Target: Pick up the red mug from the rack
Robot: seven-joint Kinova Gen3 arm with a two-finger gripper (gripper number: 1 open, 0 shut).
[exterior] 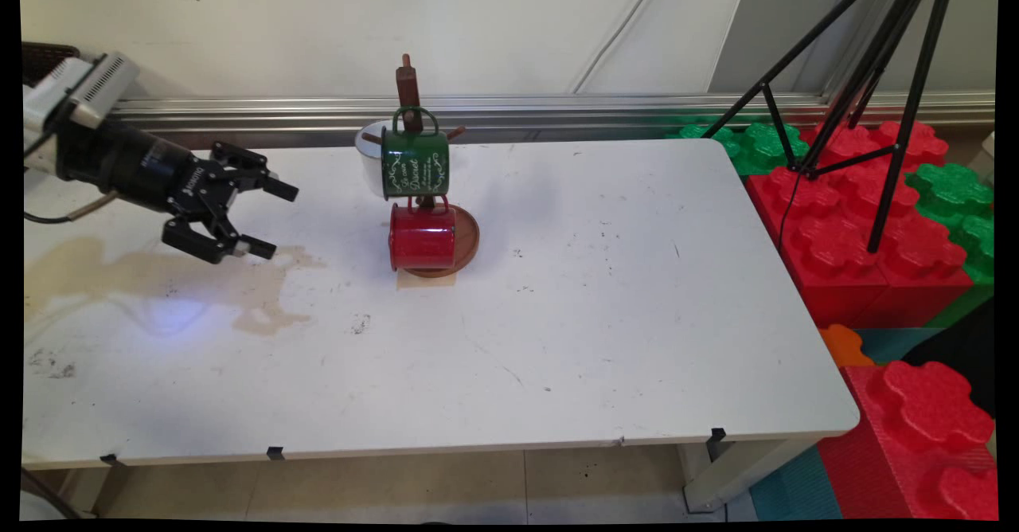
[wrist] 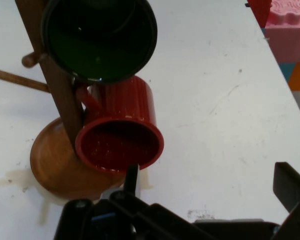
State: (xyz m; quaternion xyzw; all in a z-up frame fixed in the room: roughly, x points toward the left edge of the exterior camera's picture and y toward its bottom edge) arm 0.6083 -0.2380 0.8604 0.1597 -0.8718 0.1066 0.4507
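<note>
White counter point(exterior: 605, 293) fills most of the main view, brownish stain point(exterior: 239, 277) at its left centre and scattered dark scuffs across the top. Red and green foam blocks point(exterior: 868, 221) stacked at the right edge of the frame, off the counter, with a black tripod point(exterior: 884, 102) standing over them in the upper right. Metal rail point(exterior: 557, 110) runs along the wall behind the counter.

Gripper point(exterior: 267, 220) sits at the left of the main frame, held above the counter and pointing toward frame centre, fingers spread wide, holding nothing, touching nothing. In the hand view one finger point(wrist: 131, 179) shows at bottom centre, the other point(wrist: 290, 187) at lower right, a wide gap between them.

Wooden mug tree point(exterior: 410, 94) stands upper centre on a round wooden base point(exterior: 466, 237). Green mug point(exterior: 415, 163) with white lettering hangs from an upper peg; red mug point(exterior: 422, 237) hangs below it, low, over the base. White mug point(exterior: 370, 158) partly hidden behind the green one. Red mug is the nearest thing to the gripper, well apart from it. In the hand view the red mug point(wrist: 121, 134) opens toward the camera, green mug point(wrist: 99, 37) above it at the top
</note>
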